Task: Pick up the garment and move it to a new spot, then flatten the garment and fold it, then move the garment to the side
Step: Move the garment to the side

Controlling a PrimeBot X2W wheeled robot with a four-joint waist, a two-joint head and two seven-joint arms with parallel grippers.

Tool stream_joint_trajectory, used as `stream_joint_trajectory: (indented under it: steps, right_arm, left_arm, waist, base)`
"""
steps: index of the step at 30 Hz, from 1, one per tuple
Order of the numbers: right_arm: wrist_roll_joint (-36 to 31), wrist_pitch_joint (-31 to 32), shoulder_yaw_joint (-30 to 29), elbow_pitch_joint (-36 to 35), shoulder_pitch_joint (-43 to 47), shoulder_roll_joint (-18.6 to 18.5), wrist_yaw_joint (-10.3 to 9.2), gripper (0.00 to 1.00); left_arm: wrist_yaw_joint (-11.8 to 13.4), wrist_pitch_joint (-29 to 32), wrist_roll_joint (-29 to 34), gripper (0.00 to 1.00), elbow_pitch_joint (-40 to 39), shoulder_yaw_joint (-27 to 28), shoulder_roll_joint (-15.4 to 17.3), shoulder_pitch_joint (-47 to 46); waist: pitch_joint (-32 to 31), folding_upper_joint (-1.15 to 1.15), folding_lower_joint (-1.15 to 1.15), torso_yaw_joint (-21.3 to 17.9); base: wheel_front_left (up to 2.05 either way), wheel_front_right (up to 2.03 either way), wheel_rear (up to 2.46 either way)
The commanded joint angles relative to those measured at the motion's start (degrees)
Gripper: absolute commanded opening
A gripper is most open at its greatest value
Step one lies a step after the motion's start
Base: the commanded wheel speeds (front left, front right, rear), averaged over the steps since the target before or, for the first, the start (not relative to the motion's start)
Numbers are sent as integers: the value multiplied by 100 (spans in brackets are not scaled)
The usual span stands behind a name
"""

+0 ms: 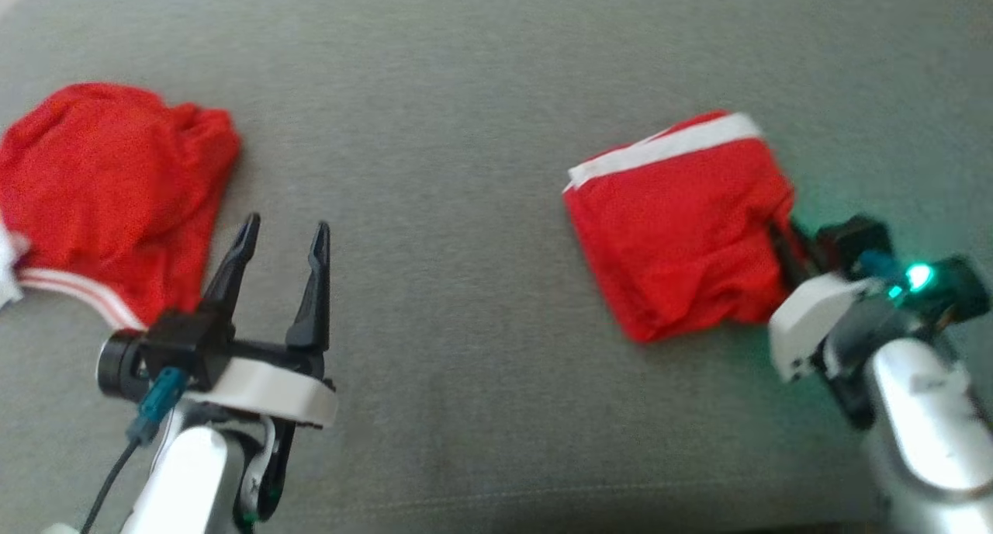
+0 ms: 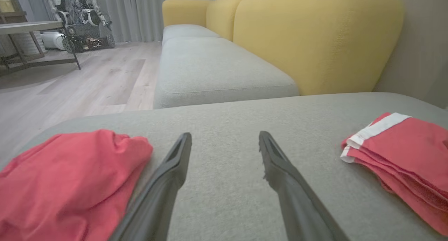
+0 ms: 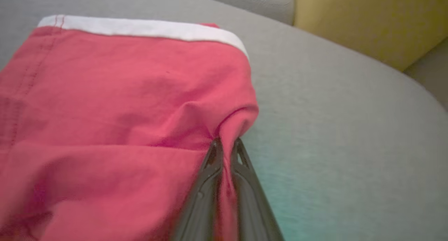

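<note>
left gripper point(image 1: 286, 230): nearest the camera, fingers spread wide with nothing in them, hovering over the grey cushion point(image 1: 465, 340) just beside the crumpled garment point(image 1: 108, 185)

right gripper point(image 3: 226, 145): fingers clenched on a pinch of red cloth at the near right edge of the folded garment point(image 1: 683, 223)

folded garment: lying on the right half of the cushion, a neat-ish packet, white band point(image 1: 675, 147) along its far edge, well apart from the crumpled one on the left

further back: yellow backrest point(image 2: 315, 38) past the cushion, not involved

step: looks to me like the last bit, since the fold is done and it's gripped to go to the side

next move: I'd guess a low lift or drag sideways, kept gentle. It's only pinched at one edge, so the layers could slide open and undo the fold
</note>
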Motion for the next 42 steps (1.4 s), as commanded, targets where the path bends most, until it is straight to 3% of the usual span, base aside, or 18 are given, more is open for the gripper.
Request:
stream_joint_trajectory:
  steps: [1, 9, 14, 25, 34, 35, 36, 37, 38, 42]
  right_arm:
    - [-40, 64, 24, -305, -274, -160, -4, 0]
    - [109, 386, -425, -550, -888, -941, -4, 0]
    - [286, 384, -678, -426, -1475, -1232, -4, 0]
    - [538, 278, -1255, -37, -2166, -1636, -4, 0]
    - [677, 283, -1378, -23, -2311, -1630, -4, 0]
    - [688, 275, -1415, -39, -2309, -1571, -4, 9]
    - [682, 277, -1412, -60, -2299, -1535, -4, 31]
    - [666, 281, -1409, -92, -2287, -1497, -4, 94]
    - [666, 298, -1402, -123, -2269, -1446, -4, 100]
    - [591, 370, -1490, -291, -2116, -1296, -4, 100]
  left_arm:
    - [-9, -19, 57, 100, -250, 176, 135, -322]
    - [-43, 29, 128, 100, -421, 126, 221, -603]
    - [-76, 61, 172, 100, -560, 144, 332, -801]
    - [-113, 58, 202, 100, -665, 124, 426, -1048]
    - [-127, 44, 183, 100, -650, 99, 475, -1129]
    - [-132, 43, 177, 100, -640, 92, 487, -1142]
    - [-132, 42, 173, 100, -636, 90, 492, -1144]
    - [-129, 42, 169, 100, -632, 90, 497, -1146]
    - [-125, 41, 165, 100, -629, 90, 501, -1146]
    - [-111, 44, 145, 100, -606, 79, 508, -1128]
  waist:
    - [192, 0, 0, -313]
    - [660, 0, 0, -656]
    - [1018, 0, 0, -724]
    - [1473, 0, 0, -721]
    - [1605, 0, 0, -771]
    - [1608, 0, 0, -782]
    - [1605, 0, 0, -789]
    - [1602, 0, 0, -797]
    - [1596, 0, 0, -809]
    - [1520, 0, 0, -848]
  base:
    - [0, 0, 0]
    - [0, 0, 0]
    - [0, 0, 0]
    - [0, 0, 0]
    - [0, 0, 0]
    - [0, 0, 0]
    - [0, 0, 0]
    - [0, 0, 0]
    - [0, 0, 0]
    - [0, 0, 0]
